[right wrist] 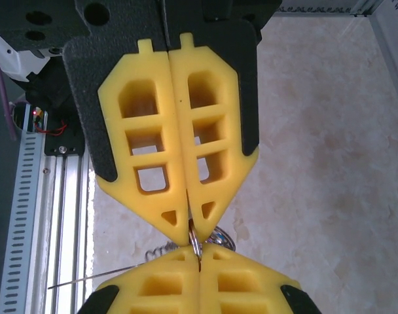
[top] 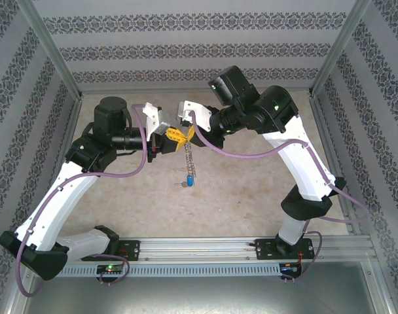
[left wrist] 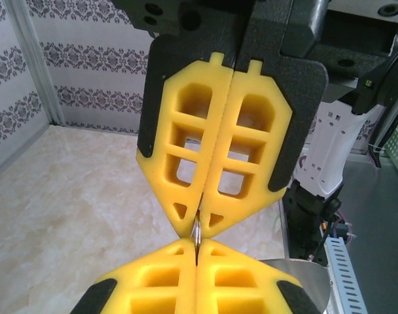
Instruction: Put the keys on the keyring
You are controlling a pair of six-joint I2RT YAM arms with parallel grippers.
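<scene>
Marbled beige table (top: pixel 251 196), patterned walls on three sides, slotted rail (top: pixel 205 247) along the near edge. The left arm (top: pixel 68 190) and right arm (top: pixel 304 163) reach inward and meet nose to nose above mid-table. Left gripper (top: pixel 169 136) (left wrist: pixel 196 247): yellow fingers pressed together, a sliver of grey metal nipped at the tips. Right gripper (top: pixel 188 131) (right wrist: pixel 198 254): likewise closed, pinching the same metal from the opposite side. The pinched piece is the keyring (top: pixel 189 160) (right wrist: pixel 195 242) (left wrist: pixel 196 230), held edge-on between the two sets of tips. Its row of wire rings (right wrist: pixel 222 237) trails off the tips toward the near edge, so the long axis runs from the fingers toward the arm bases. The key (top: pixel 188 181), blue head, sits at the near end of that row, directly below the grippers in the top view and about equally near to both arms. Whether it is threaded on or merely beside the last ring is too small to tell. Both grippers are occupied, so neither is free to fetch the key without letting go. Nothing else stands nearby.
</scene>
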